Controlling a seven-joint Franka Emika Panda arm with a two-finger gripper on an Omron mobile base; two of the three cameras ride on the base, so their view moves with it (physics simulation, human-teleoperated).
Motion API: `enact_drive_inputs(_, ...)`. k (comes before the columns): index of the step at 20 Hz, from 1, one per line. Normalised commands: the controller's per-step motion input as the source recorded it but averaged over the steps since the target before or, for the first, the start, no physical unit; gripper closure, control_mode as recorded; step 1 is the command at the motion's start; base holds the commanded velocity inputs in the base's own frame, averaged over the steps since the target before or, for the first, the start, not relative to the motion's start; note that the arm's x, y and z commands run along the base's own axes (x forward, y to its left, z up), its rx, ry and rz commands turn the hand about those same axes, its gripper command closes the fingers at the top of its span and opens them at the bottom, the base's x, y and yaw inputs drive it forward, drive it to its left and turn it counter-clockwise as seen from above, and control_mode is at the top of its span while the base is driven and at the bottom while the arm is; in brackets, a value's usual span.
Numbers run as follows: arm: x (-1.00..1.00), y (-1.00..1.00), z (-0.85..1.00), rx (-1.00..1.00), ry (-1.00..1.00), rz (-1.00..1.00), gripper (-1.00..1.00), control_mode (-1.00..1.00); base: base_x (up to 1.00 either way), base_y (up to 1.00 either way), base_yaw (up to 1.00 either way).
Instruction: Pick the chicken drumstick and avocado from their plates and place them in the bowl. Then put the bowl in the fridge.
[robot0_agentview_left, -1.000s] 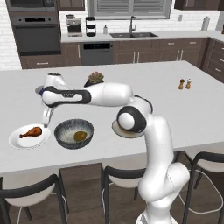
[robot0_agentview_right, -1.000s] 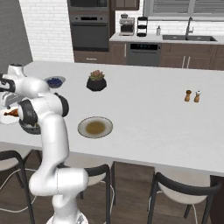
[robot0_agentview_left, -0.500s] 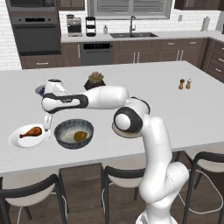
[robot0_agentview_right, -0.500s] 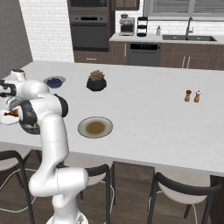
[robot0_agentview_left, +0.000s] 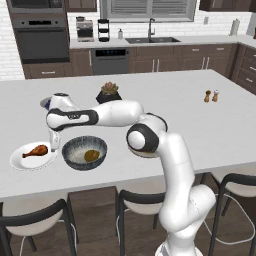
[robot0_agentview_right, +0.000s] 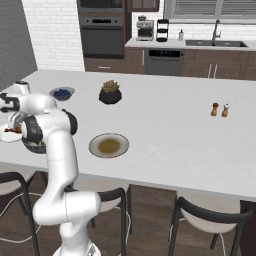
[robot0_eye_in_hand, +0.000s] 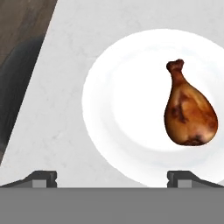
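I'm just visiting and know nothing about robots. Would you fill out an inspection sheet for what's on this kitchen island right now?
Surface: white island counter, nothing spilled.
Job's things: chicken drumstick lies on the white plate; avocado already sits in the dark ribbed bowl; beige-rimmed plate holds no food; fridge not judged.
Clutter: plant pot, blueberry bowl, salt and pepper shakers.
Grippers: gripper open, above the white plate, drumstick off to one side of it, nothing held.
Cables: nothing seen.
Surroundings: wall oven, sink with tap, stools at the near edge.
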Motion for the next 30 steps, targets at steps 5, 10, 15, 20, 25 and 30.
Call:
enact_drive_inputs(5, 0.16, 0.09, 0.0, 0.0, -0.02, 0.16, -1.0, -1.0, 0.0, 0.0, 0.0)
enact_drive_inputs(10, 0.1, 0.23, -0.06, 0.0, -0.02, 0.12, -1.0, -1.0, 0.0, 0.0, 0.0)
enact_drive_inputs(15, 0.22, 0.16, 0.0, 0.0, -0.01, 0.1, -1.0, -1.0, 0.0, 0.0, 0.0)
enact_drive_inputs(20, 0.04, 0.03, 0.0, 0.0, 0.0, 0.04, -1.0, -1.0, 0.0, 0.0, 0.0)
enact_drive_inputs(25, 0.02, 0.0, -0.05, 0.0, 0.0, 0.0, -1.0, -1.0, 0.0, 0.0, 0.0)
enact_drive_inputs(30, 0.01, 0.0, -0.06, 0.0, 0.0, 0.0, -1.0, -1.0, 0.0, 0.0, 0.0)
